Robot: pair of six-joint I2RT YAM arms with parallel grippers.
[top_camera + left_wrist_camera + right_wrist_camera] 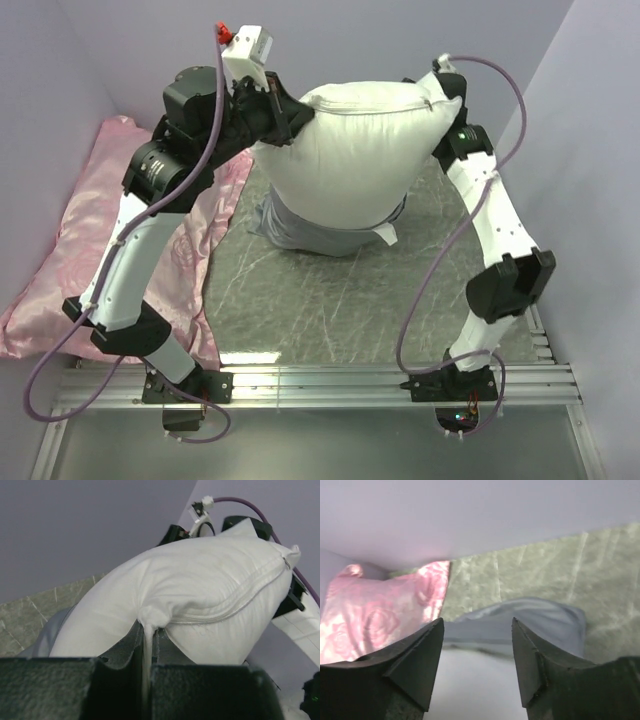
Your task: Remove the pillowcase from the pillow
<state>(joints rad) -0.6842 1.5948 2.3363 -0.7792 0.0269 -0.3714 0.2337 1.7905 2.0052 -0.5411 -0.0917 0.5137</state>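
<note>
At the near edge of the table the two arm bases sit bolted to aluminium rails. Further out on the mottled grey-green top lies the pillowcase, silver-grey, bunched into a low wrinkled heap around the pillow's lower end. To its left, along the wall, rests a pink rose-patterned pillow, touching the table's left side.

Above the heap rises the pillow, plump and white, most of it bare and lifted off the table, its zipped seam running across the top between the two claws.

The left gripper is clamped tight on a thin pinch of the pillow's white fabric at its left corner. In the left wrist view the fabric runs down between the pressed-together fingers and the pillow bulges just past them, with the grey sleeve lower down on the left.

The right gripper is at the pillow's far right corner. Its jaws stand partway apart, and blurred white pillow fills the gap near the palm (whether they actually press on it cannot be told). Past its fingertips the pillowcase shows below, well apart from that claw, then the pink pillow and the table.

Beyond everything stand plain lilac walls.
</note>
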